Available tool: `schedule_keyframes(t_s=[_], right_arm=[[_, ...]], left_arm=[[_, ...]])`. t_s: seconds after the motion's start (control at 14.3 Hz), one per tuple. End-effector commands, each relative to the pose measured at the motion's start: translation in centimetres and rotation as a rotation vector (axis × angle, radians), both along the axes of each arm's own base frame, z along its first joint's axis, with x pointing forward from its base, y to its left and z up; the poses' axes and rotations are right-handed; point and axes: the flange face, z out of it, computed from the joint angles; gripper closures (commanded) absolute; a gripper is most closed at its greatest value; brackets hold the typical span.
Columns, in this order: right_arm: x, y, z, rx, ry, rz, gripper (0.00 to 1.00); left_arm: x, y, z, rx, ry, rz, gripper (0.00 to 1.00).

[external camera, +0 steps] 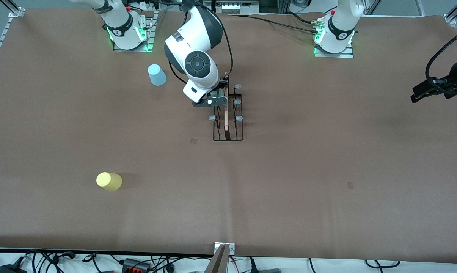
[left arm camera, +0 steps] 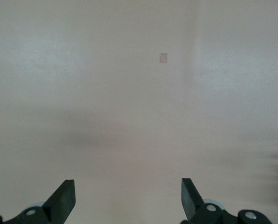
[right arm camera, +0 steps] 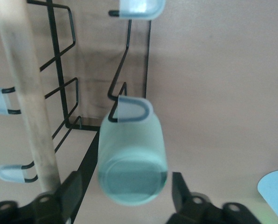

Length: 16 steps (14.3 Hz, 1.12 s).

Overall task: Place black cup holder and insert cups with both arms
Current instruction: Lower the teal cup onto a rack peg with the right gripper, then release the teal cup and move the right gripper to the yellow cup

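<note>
Yellow cup, standing upside down on the brown table, nearest the front camera and toward the right arm's end. Black cup holder, standing at mid-table, farther from the camera than the yellow cup; its wooden rod runs along the top, with pale-tipped pegs to either side. Light blue cup, upside down on the table, farther from the camera than the holder and toward the right arm's end, well apart from the holder.

Right gripper, over the end of the holder nearest the robot bases. In the right wrist view its fingers stand apart on either side of a mint green cup, which hangs mouth-down on a peg of the holder; the fingers flank the cup without pressing on it. The rod passes just beside that peg.

Left gripper, raised over bare table at the left arm's end, waiting; its fingers are spread wide and hold nothing.
</note>
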Motion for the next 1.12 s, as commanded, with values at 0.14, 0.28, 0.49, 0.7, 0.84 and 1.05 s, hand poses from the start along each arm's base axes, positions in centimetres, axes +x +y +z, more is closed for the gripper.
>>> schedule_keyframes(t_s=[0.14, 0.28, 0.49, 0.7, 0.84, 1.05], right_arm=[[0.8, -0.8, 4.5, 0.016, -0.03, -0.046, 0.0], [3.8, -3.0, 7.5, 0.015, -0.03, -0.073, 0.0], [9.3, -8.2, 11.0, -0.001, -0.039, -0.181, 0.0], [15.7, -15.9, 10.7, -0.093, -0.16, -0.256, 0.0], [20.4, -22.1, 8.9, -0.106, -0.197, -0.351, 0.0], [25.4, -27.8, 5.2, -0.099, -0.262, -0.4, 0.0]], left_arm=[[-0.1, -0.1, 0.7, -0.014, -0.017, -0.002, 0.0], [-0.1, -0.1, 0.7, -0.014, -0.014, -0.001, 0.0], [-0.1, -0.7, 0.6, -0.014, -0.013, -0.011, 0.0], [-0.1, -0.8, 0.8, -0.014, -0.016, -0.014, 0.0], [-0.1, -1.4, 1.0, -0.016, -0.02, -0.024, 0.0], [-0.1, -1.4, 0.9, -0.016, -0.017, -0.036, 0.0]])
